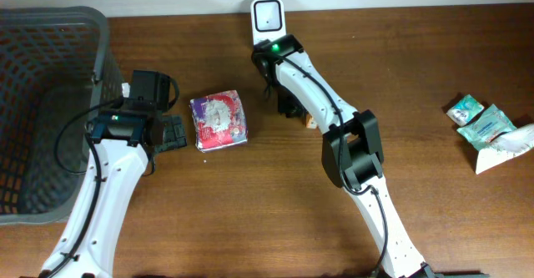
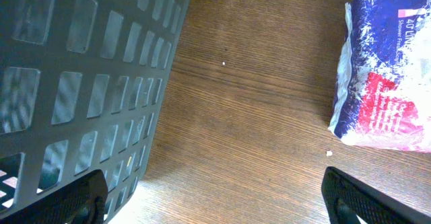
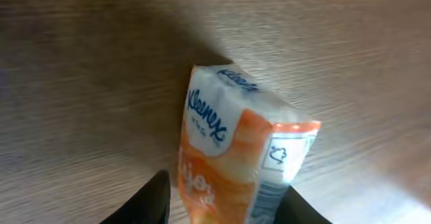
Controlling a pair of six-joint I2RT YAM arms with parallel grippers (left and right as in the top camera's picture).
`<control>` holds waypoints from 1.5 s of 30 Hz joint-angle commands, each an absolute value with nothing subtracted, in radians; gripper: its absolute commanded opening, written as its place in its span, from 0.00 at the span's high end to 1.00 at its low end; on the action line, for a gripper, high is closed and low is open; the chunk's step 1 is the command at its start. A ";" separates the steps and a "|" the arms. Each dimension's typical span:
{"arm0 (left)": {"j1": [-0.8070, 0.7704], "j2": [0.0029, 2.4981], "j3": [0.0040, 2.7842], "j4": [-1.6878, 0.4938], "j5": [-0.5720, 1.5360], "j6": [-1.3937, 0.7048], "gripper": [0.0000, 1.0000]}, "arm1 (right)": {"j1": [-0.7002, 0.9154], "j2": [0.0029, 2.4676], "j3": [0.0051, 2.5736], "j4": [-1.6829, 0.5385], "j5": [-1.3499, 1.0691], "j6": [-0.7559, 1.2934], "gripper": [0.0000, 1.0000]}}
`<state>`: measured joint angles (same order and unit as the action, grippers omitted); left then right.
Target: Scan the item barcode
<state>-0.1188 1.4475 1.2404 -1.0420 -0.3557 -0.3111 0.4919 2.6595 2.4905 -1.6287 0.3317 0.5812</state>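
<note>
An orange-and-white Kleenex tissue pack (image 3: 232,150) hangs a little above the wooden table, with my right gripper (image 3: 225,209) shut on its lower end, one black finger on each side. From overhead only an orange corner of the pack (image 1: 309,121) shows beside the right gripper (image 1: 290,103), which is below the white scanner (image 1: 267,15) at the table's far edge. No barcode is visible on the pack. My left gripper (image 2: 222,204) stands wide open over bare table, with nothing between its fingers (image 2: 81,197). It sits between the basket and a blue-and-red packet (image 2: 384,76).
A dark grey plastic basket (image 1: 50,103) fills the left side, its wall (image 2: 81,83) close to my left fingers. The blue-and-red packet (image 1: 219,119) lies mid-left on the table. Some teal and white packets (image 1: 486,128) lie at the right edge.
</note>
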 commanded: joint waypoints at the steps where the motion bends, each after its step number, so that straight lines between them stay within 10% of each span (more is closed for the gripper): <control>1: -0.115 1.444 1.240 -1.040 -0.355 -0.322 0.01 | 0.498 2.656 2.497 -1.590 0.109 0.449 0.61; 6: -0.115 1.444 1.240 -1.040 -0.355 -0.322 0.01 | 0.497 2.654 2.613 -1.684 0.119 0.442 0.62; 9: -0.115 1.444 1.240 -1.040 -0.355 -0.322 0.01 | 0.496 2.652 2.645 -1.699 0.228 0.441 0.94; 16: -0.115 1.444 1.240 -1.040 -0.355 -0.322 0.01 | 0.495 2.656 2.640 -1.695 0.256 0.452 0.96; 30: -0.115 1.444 1.240 -1.040 -0.355 -0.322 0.01 | 0.488 2.656 2.474 -1.655 0.411 0.529 0.96; 39: -0.115 1.444 1.240 -1.040 -0.355 -0.322 0.01 | 0.477 2.637 2.548 -1.621 0.183 0.461 0.66; 45: -0.115 1.444 1.240 -1.041 -0.355 -0.322 0.01 | 0.476 2.635 2.561 -1.610 0.183 0.461 0.66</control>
